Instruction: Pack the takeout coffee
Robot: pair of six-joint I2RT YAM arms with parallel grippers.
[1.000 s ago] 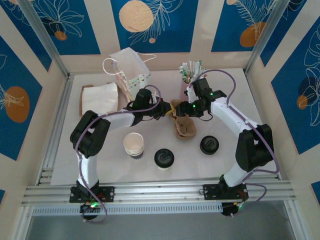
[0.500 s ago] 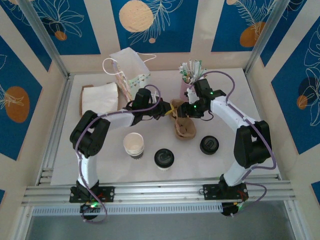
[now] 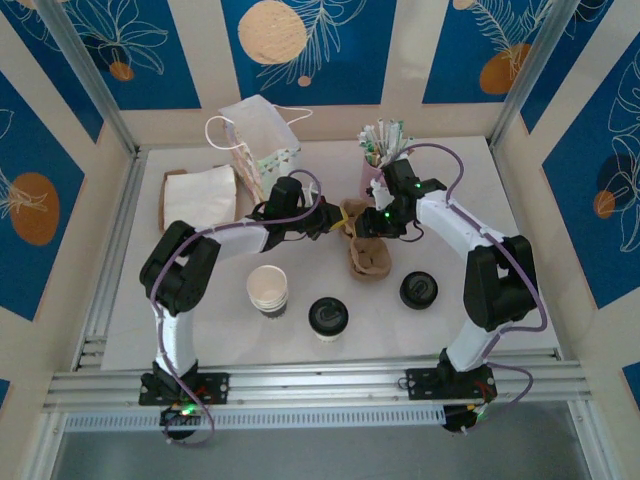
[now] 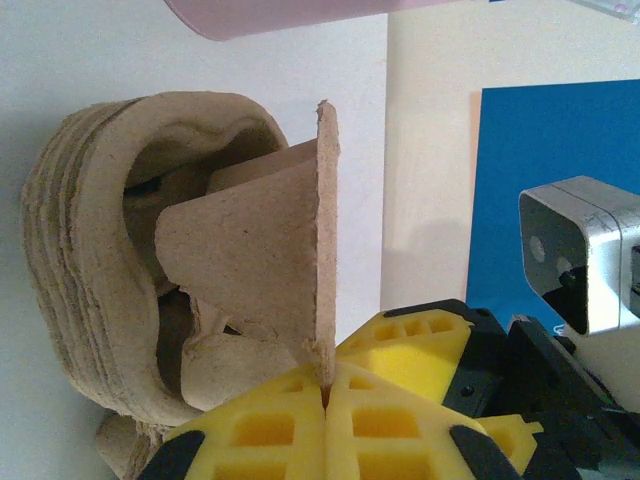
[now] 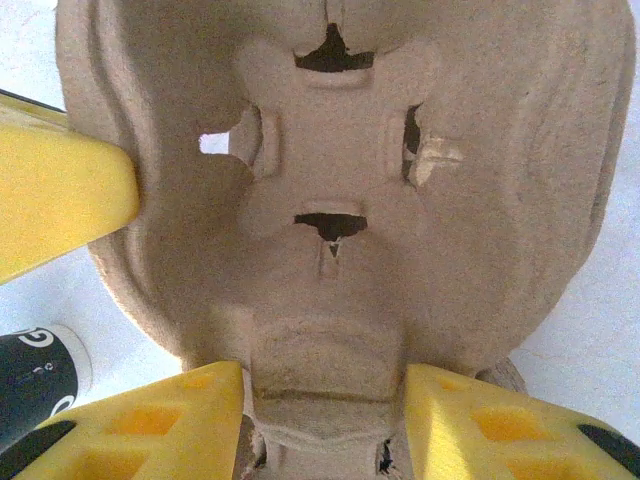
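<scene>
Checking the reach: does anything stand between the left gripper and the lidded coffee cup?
Nothing on the table: bare surface lies between the left gripper and the takeout coffee. Its fingers grip a cardboard carrier by its edge.

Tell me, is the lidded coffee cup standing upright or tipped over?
Upright: the takeout coffee stands on the table, its lidded top facing straight up at the overhead camera.

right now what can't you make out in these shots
- Top external: contact with the pulp cup carrier stack, covered by the left arm and right arm.
- Right wrist: whether the right gripper clamps the stack; a black object cut by the corner.
- Left wrist: pink container cut by the top edge.
</scene>
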